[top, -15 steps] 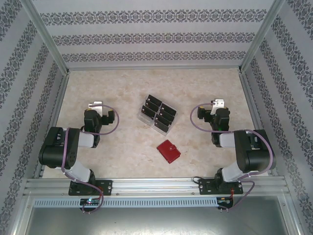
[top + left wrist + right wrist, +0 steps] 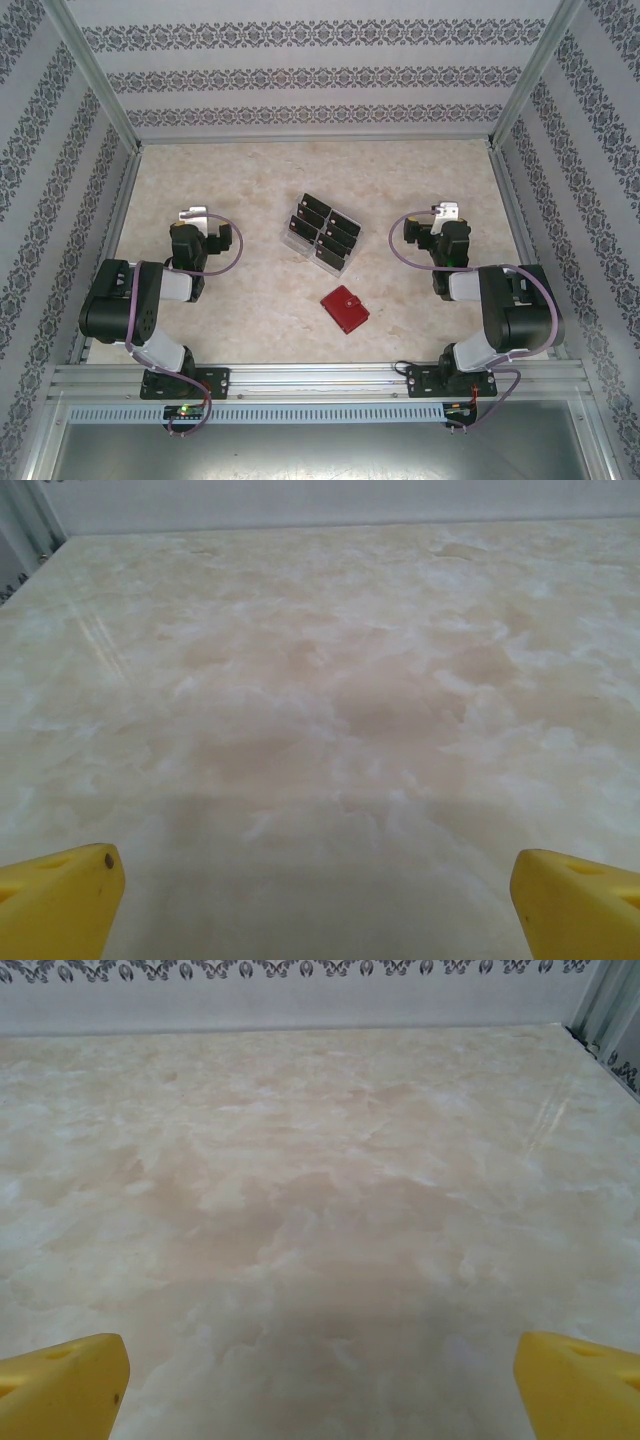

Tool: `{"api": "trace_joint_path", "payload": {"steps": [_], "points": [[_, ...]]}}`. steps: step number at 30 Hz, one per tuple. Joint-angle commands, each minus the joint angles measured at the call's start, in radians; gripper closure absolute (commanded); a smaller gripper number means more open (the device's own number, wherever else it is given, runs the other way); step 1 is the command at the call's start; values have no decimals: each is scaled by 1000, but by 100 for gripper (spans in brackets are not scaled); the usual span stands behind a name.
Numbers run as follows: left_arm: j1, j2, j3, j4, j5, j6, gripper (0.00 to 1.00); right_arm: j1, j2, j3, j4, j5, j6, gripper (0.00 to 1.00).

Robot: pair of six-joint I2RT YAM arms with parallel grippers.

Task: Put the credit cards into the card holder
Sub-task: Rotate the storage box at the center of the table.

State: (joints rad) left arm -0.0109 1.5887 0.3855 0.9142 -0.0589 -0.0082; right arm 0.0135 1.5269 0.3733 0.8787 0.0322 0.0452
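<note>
- Top view: your left gripper (image 2: 193, 214) and right gripper (image 2: 443, 212) sit parted and empty at either side of the marbled desk (image 2: 230, 180). The credit cards (image 2: 322, 232) stand in a clear rack (image 2: 291, 243) between them, its rows running far to near. The closed red card holder (image 2: 344, 309) lies toward the bases, closer to the right arm.
- Left wrist: yellow fingertips (image 2: 60, 900) spread wide over bare desk.
- Right wrist: fingertips (image 2: 580, 1385) equally wide, patterned wall (image 2: 300, 970) beyond.

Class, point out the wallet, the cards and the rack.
wallet (image 2: 344, 311), top view, middle of its red cover.
cards (image 2: 340, 238), top view, a black card on the right side.
rack (image 2: 290, 242), top view, its clear left edge.
</note>
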Motion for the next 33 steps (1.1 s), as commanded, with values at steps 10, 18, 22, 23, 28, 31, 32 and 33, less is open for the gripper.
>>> {"api": "trace_joint_path", "payload": {"steps": [10,18,22,23,28,31,32,33], "points": [[11,-4,-11,45,-5,-16,0,-30,-16,13,12,-73,1,2],[11,-170,26,-163,-116,-50,0,-34,-227,64,-302,68,92,2],[9,-316,182,-562,-239,-201,0,-46,-317,226,-710,139,332,2],[8,-337,224,-658,-220,-247,0,-49,-329,251,-780,176,436,2],[2,-388,378,-1061,-9,-584,0,-95,-388,298,-885,-161,528,2],[-20,-398,372,-1112,136,-750,0,-73,-375,368,-1034,-298,566,8],[-39,-396,366,-1119,170,-802,0,-57,-365,398,-1109,-312,575,9],[-59,-392,359,-1109,198,-840,0,-39,-356,415,-1154,-334,575,11]]}}
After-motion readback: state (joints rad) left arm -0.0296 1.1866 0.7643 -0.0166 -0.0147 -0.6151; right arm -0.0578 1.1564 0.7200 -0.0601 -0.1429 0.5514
